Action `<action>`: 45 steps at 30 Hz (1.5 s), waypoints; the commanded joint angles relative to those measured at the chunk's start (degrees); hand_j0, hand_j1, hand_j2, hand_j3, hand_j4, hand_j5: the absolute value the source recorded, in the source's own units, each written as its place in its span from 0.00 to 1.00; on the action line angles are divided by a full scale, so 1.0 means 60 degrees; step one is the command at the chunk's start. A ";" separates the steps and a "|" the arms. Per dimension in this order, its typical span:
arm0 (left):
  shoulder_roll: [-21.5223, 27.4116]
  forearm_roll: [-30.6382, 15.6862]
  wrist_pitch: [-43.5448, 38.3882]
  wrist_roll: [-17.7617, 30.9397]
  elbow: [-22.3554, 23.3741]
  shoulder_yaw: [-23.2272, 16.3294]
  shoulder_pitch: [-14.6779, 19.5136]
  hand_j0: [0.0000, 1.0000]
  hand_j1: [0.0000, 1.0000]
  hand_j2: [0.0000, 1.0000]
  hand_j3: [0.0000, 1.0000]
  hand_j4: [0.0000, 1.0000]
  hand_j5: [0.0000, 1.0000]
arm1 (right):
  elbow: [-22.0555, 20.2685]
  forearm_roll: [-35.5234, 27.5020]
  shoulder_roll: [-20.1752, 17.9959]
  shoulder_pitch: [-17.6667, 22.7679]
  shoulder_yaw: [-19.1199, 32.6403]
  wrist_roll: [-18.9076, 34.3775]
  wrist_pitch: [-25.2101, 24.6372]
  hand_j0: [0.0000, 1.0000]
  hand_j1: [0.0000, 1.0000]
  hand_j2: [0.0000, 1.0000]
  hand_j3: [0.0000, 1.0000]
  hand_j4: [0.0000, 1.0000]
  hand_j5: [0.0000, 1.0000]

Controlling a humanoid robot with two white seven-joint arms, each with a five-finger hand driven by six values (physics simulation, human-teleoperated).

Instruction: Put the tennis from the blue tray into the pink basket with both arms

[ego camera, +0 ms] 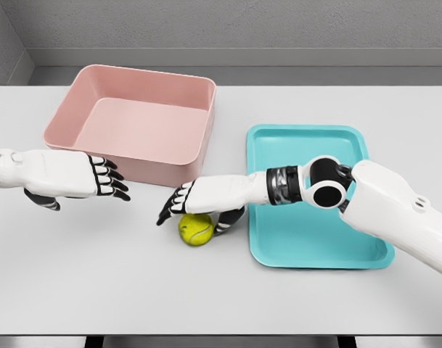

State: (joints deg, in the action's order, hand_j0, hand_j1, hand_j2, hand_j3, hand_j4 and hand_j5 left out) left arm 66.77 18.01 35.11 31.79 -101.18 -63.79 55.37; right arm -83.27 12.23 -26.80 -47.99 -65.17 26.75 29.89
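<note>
We saw the ball (197,229) on the table (221,290), left of the tray (308,134), partly hidden under our right hand (206,199); contact was unclear. The left hand (75,174) hung relaxed near the basket (133,127).

my arms are smooth glossy white shells. my left hand (75,176) has a white back, white finger segments and black joints and fingertips. my right hand (199,197) matches it. behind the right hand's wrist sits a grey-and-black ribbed cuff, then a round black joint with a white ring.
</note>
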 commanded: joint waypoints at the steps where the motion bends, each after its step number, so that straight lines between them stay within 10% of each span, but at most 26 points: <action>1: 0.0005 -0.0043 -0.0018 -0.0040 -0.0011 0.0011 0.0000 1.00 1.00 1.00 1.00 1.00 1.00 | -0.0024 -0.0060 0.0000 0.0000 0.0007 -0.0004 -0.0031 0.98 0.98 0.98 0.98 0.98 0.98; 10: -0.0010 -0.0072 -0.0018 -0.0156 -0.0011 0.0026 -0.0029 1.00 1.00 1.00 1.00 1.00 1.00 | -0.0478 -0.0089 -0.1597 -0.0337 0.0110 -0.0019 0.0851 1.00 1.00 1.00 1.00 1.00 1.00; 13: -0.0332 -0.0058 -0.0018 -0.2193 0.0004 0.0143 -0.0029 1.00 1.00 1.00 1.00 1.00 1.00 | -0.0478 -0.0104 -0.2241 -0.0469 0.0651 -0.0034 0.0851 1.00 1.00 1.00 1.00 1.00 1.00; 22: -0.0332 -0.0072 -0.0018 -0.2222 0.0004 0.0158 0.0000 1.00 1.00 1.00 1.00 1.00 1.00 | -0.0316 -0.0104 -0.4585 -0.0308 0.2204 -0.0282 0.0851 1.00 1.00 1.00 1.00 1.00 1.00; 32: -0.1914 -0.0087 -0.0018 -0.3174 -0.0011 -0.0384 -0.0454 1.00 1.00 1.00 1.00 1.00 1.00 | 0.0650 -0.0104 -0.4966 -0.0044 0.2966 -0.1455 0.0851 1.00 1.00 1.00 1.00 1.00 1.00; 45: -0.3013 0.0235 -0.0018 -0.1285 -0.0011 -0.0531 -0.0205 1.00 1.00 1.00 1.00 1.00 1.00 | 0.0650 -0.0104 -0.4966 0.0190 0.3245 -0.1381 0.0851 1.00 1.00 1.00 1.00 1.00 1.00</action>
State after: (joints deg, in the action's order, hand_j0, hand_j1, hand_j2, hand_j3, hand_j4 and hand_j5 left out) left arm 50.12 19.57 35.10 23.34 -101.25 -67.26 54.23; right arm -79.37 11.94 -56.53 -46.85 -45.81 18.40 35.10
